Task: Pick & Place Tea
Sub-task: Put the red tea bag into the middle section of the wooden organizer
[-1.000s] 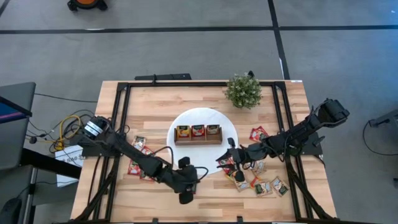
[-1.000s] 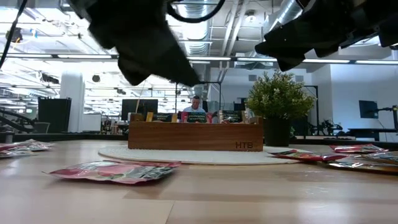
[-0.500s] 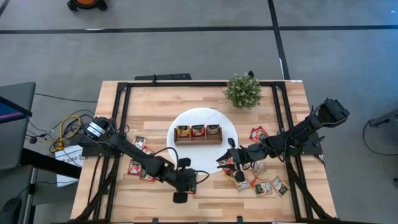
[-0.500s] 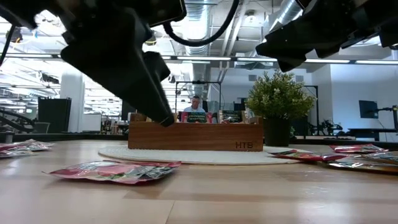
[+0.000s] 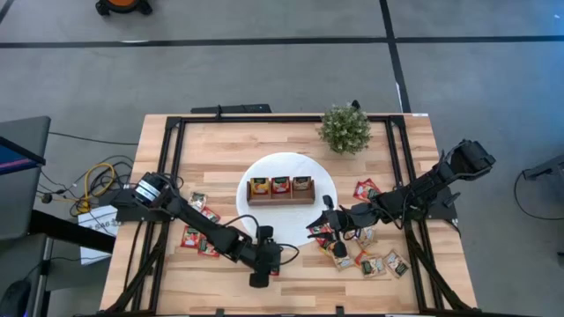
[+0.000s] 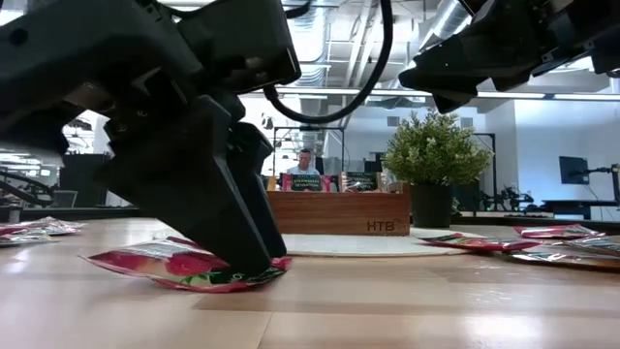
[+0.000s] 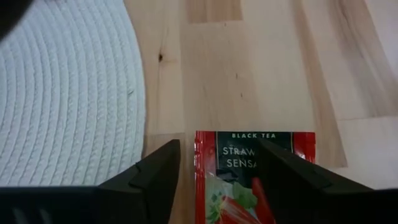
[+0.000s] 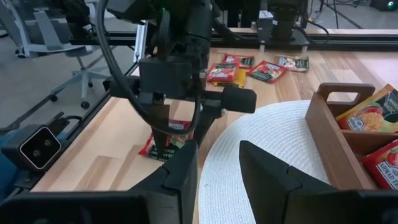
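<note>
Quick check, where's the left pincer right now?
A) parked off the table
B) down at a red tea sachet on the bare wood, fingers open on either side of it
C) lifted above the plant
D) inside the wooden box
B: the left pincer is low over the red strawberry tea sachet on bare wood beside the white mat, a finger on each side, not closed on it.

Open-plan lab, exposed ceiling ducts (image 6: 455, 15), office chair (image 8: 53, 31)

Left claw (image 7: 214, 165) half open, straddling red tea sachet (image 7: 255, 177); white mat (image 7: 68, 93) beside.
</note>
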### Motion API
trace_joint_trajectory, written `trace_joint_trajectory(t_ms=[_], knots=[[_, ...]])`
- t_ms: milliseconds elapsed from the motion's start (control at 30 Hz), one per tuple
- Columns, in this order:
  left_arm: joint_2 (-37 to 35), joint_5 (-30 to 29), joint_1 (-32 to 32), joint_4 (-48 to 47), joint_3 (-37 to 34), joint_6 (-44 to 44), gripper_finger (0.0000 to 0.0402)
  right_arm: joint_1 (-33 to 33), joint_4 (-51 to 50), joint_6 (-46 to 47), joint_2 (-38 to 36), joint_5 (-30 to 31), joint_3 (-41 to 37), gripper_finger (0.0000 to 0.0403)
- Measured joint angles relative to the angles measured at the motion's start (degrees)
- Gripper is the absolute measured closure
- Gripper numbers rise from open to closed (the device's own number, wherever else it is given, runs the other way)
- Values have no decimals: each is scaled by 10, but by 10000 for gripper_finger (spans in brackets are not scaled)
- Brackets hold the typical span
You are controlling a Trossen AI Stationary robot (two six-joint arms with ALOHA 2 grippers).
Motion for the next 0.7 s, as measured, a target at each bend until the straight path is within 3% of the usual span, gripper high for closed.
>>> trace_joint_trajectory(t_ms=[167, 433, 567, 700], knots=[[0, 22, 6, -20, 0, -30, 246, 0, -1, 0, 0, 0, 0, 292], [-8, -5, 10, -34, -1, -42, 388, 0, -1, 0, 0, 0, 0, 292], [-33, -53, 4, -49, -4, -42, 399, 0, -1, 0, 0, 0, 0, 292], [-66, -167, -16, -42, -2, -55, 401, 2, -13, 18, 0, 0, 0, 292]])
